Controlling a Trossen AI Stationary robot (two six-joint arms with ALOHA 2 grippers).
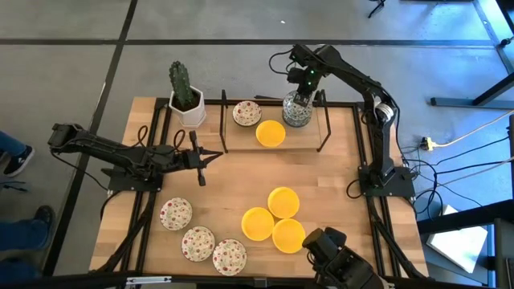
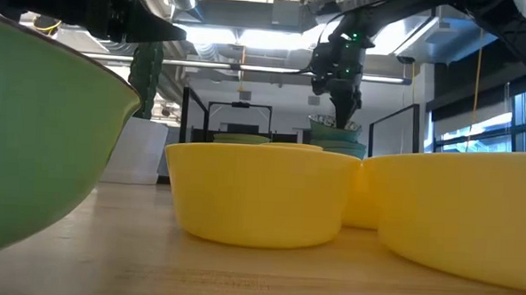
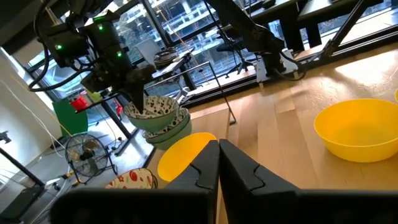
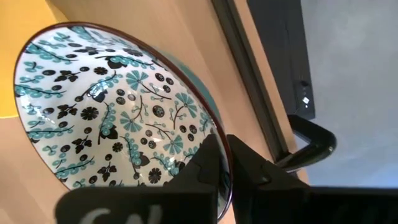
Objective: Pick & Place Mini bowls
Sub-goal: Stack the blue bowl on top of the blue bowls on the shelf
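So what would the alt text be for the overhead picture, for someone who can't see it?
Seen from above, the right gripper pinches the rim of a green-patterned bowl at the far edge of a wooden table. The left gripper waits shut mid-table, with yellow bowls and red-speckled bowls nearer the front.

Grey concrete floor with dark seams surrounds the wooden tabletop; beyond, large windows, ceiling ducts and bright ceiling lights.
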